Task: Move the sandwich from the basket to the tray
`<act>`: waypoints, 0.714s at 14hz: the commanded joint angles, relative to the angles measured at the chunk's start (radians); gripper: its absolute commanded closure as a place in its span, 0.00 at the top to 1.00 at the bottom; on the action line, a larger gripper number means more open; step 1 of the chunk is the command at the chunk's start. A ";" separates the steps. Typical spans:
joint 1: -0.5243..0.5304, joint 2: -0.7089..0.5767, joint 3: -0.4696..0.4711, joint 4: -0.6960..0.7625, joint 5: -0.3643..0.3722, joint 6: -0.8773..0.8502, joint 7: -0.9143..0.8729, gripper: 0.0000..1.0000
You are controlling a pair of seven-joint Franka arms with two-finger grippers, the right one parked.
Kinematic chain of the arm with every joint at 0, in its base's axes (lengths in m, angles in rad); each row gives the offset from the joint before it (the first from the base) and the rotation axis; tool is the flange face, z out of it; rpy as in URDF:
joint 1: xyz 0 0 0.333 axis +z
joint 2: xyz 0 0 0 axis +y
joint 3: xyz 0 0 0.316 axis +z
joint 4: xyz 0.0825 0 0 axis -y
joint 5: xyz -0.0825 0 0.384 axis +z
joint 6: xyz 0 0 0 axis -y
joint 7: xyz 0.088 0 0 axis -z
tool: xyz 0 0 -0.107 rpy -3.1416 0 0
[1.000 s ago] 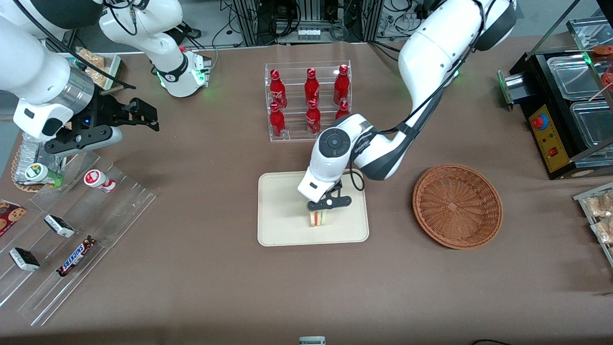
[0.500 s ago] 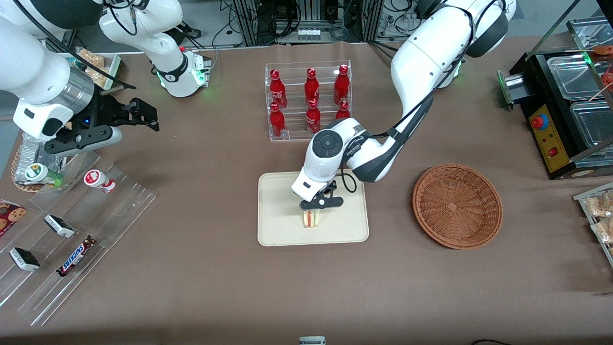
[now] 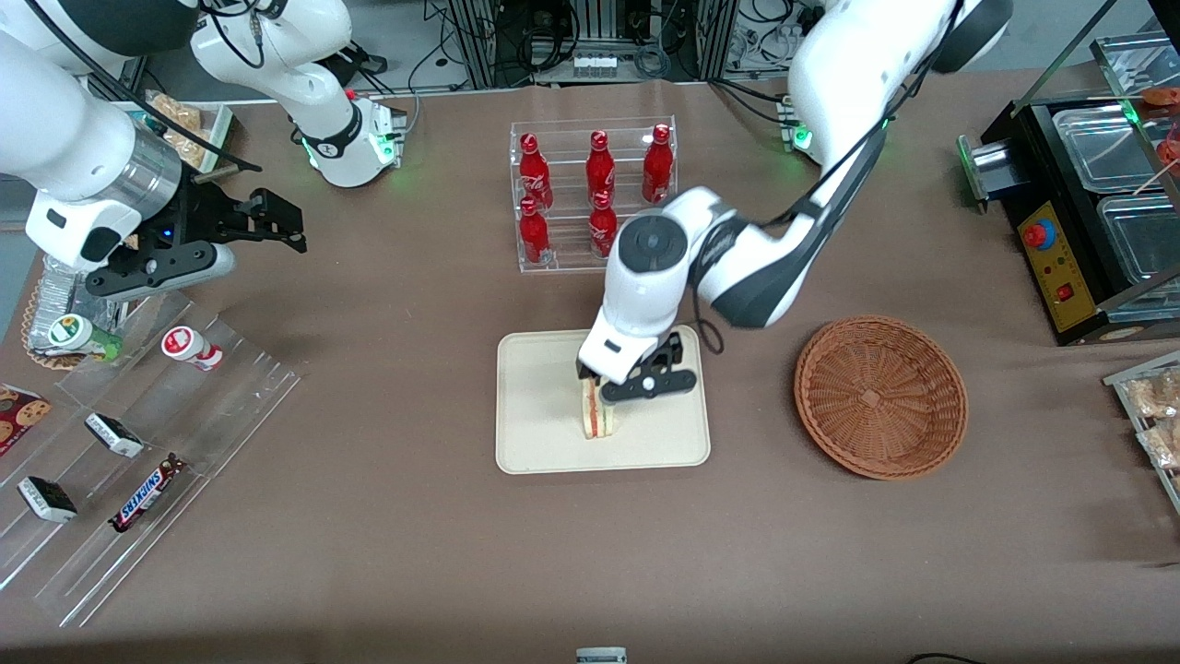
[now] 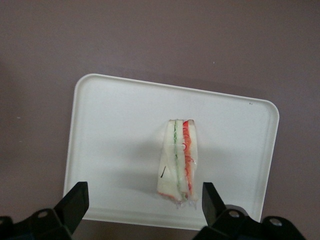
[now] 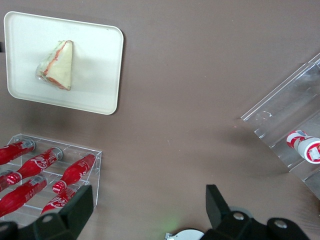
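While the empty basket (image 3: 880,397) sits toward the working arm's end, the sandwich (image 3: 597,412) stands on the tray (image 3: 539,433), the gripper (image 3: 636,380) above it. From the wrist, fingers (image 4: 75,202) spread wide, released; the soft, light wedge probably wants gentle pinching across its bread faces.

Matt smooth cream tray (image 4: 110,150) (plastic-looking), glossy-wrapped sandwich (image 4: 178,160), rough woven wicker basket (image 3: 880,397).
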 commanded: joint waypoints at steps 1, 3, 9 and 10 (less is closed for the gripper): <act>0.054 -0.136 -0.005 -0.039 0.008 -0.107 -0.007 1.00; 0.090 -0.182 -0.002 -0.039 -0.015 -0.205 -0.004 1.00; 0.124 -0.208 0.006 -0.041 0.002 -0.241 -0.016 1.00; 0.141 -0.217 0.033 -0.041 -0.001 -0.241 -0.013 1.00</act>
